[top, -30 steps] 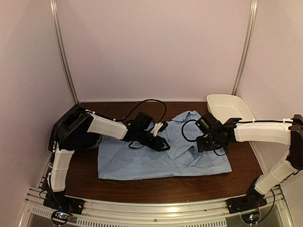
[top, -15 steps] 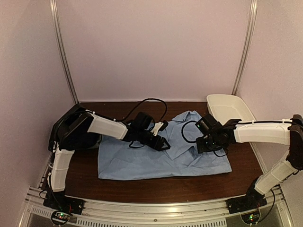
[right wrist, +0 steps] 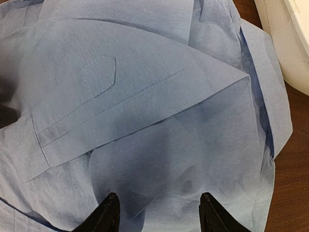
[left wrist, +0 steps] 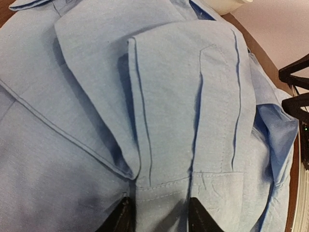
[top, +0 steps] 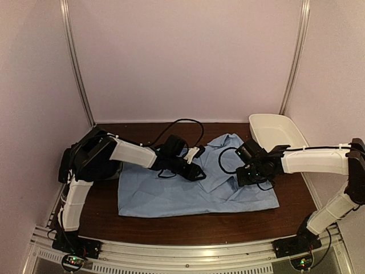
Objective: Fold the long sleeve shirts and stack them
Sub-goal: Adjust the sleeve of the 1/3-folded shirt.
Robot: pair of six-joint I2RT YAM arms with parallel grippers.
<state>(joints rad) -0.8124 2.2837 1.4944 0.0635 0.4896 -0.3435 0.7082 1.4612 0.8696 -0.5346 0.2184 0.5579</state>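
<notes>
The light blue collared shirt point(top: 194, 191) lies spread and partly folded in the middle of the brown table. My left gripper point(top: 197, 172) is low over its middle. In the left wrist view its jaws point(left wrist: 159, 218) stand open, with a folded sleeve cuff point(left wrist: 188, 186) between the fingertips. My right gripper point(top: 242, 174) is low over the shirt's right part. It point(right wrist: 159, 215) is partly open above rumpled blue cloth point(right wrist: 159, 145) and holds nothing. No black shirt shows in any view.
A white oval plastic tub point(top: 276, 131) stands at the back right of the table, just beyond the shirt; it also shows in the right wrist view point(right wrist: 289, 43). Bare brown table point(top: 188, 225) runs along the front. Black cables loop over the shirt's back edge.
Both grippers have crept slightly toward each other, low over the shirt. The shirt's outline has barely changed.
</notes>
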